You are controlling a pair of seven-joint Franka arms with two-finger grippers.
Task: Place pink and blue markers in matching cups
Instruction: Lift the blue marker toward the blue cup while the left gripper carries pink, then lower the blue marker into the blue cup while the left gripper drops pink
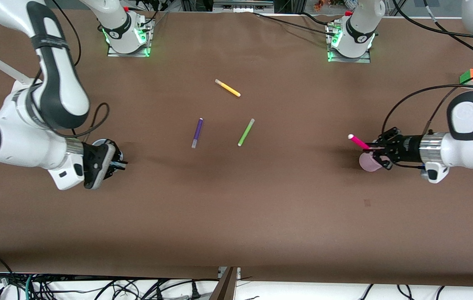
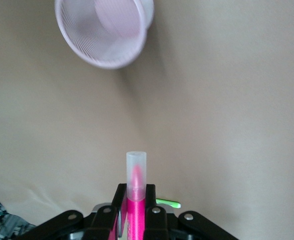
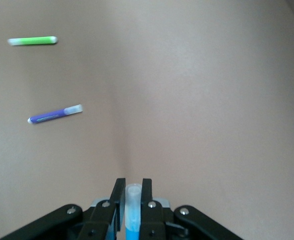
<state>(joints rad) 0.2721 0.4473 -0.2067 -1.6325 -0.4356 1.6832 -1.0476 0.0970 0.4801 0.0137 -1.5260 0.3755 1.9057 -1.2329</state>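
Fingers of both arms were clamped on markers, so the picking looked done and only the drops into the cups remained.

Front view: the left gripper (image 1: 373,146), at about three o'clock on the brown table (image 1: 261,216), pinched the pink marker (image 1: 358,141) by its tail. Its pale cap slanted up toward ten o'clock, and the gripper hung over the pink cup (image 1: 369,162), which stood just under its fingertips. The right gripper (image 1: 120,163), at about nine o'clock, held the blue marker (image 1: 116,165), of which only a sliver showed. A pale rim at the gripper's twelve o'clock was likely the blue cup (image 1: 99,142), mostly hidden by the wrist. Loose near the table's middle lay a yellow marker (image 1: 228,88), a purple marker (image 1: 197,132) and a green marker (image 1: 246,132), all slim, smooth sticks with pale ends.

Left wrist view: black fingers (image 2: 120,202) gripped the glossy magenta barrel of the pink marker (image 2: 135,200), whose frosted, tube-shaped cap stood clear. The pink cup (image 2: 104,32) was empty, thin, translucent and finely ribbed, its rim wider than its base.

Right wrist view: fingers (image 3: 118,197) were shut on the blue marker (image 3: 133,215), frosted cap foremost. No cup showed there. The purple marker (image 3: 55,114) and the green marker (image 3: 33,41) lay on the matte table.
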